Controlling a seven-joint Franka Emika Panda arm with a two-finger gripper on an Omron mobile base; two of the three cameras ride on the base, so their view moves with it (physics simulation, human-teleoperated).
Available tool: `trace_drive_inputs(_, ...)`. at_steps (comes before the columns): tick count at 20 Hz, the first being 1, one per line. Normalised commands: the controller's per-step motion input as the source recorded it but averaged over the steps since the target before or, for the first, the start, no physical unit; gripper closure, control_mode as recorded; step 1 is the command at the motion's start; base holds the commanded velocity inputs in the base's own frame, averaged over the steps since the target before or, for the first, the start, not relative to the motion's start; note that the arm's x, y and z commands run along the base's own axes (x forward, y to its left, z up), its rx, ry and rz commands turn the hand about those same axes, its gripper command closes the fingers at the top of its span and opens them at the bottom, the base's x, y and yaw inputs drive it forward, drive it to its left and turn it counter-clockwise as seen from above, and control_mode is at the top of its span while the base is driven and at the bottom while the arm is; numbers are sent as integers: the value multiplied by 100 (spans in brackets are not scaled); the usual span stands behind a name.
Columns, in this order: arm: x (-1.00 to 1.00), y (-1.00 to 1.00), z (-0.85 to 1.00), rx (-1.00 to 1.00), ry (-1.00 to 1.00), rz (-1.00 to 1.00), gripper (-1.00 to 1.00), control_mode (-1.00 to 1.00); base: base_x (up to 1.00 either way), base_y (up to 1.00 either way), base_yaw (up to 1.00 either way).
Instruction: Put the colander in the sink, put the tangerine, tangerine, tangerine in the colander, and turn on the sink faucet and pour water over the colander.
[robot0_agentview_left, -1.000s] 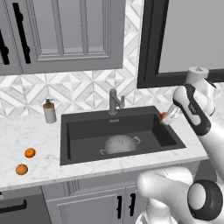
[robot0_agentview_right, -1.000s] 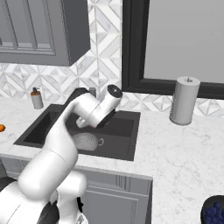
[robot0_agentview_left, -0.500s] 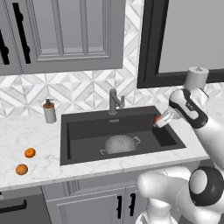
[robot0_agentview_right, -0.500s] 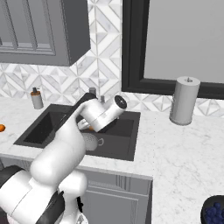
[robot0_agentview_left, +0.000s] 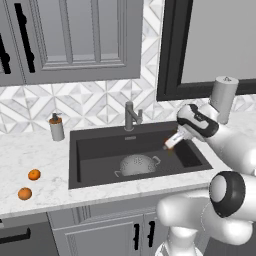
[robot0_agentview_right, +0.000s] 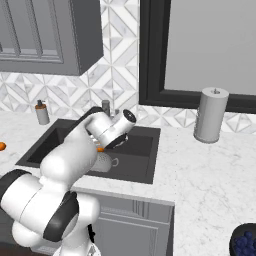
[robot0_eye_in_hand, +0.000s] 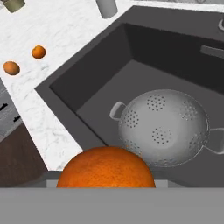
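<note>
Orange tangerine sits clamped in our gripper above the sink; the colander rests inside, two tangerines on the counter.

The white arm bends at its elbow and reaches forward and down, its hand angled downward with the two fingers parted and closed about a tangerine.

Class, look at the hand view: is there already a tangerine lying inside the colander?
No. The colander sits empty on the sink floor, with only its perforated metal inside showing.
</note>
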Motion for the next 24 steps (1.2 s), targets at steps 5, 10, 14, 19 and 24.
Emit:
trace_drive_inputs(5, 4, 0, -66, 0, 2, 0, 100, -100, 0, 0, 0)
trace_drive_inputs(10, 0, 17, -32, 2, 0, 0, 100, -100, 0, 0, 0)
trace_drive_inputs(14, 3, 28, -12, 2, 0, 0, 100, -100, 0, 0, 0)
trace_drive_inputs(19, 8, 11, -27, 0, 3, 0, 100, -100, 0, 0, 0)
trace_drive_inputs(24, 12, 9, -31, 1, 6, 0, 100, -100, 0, 0, 0)
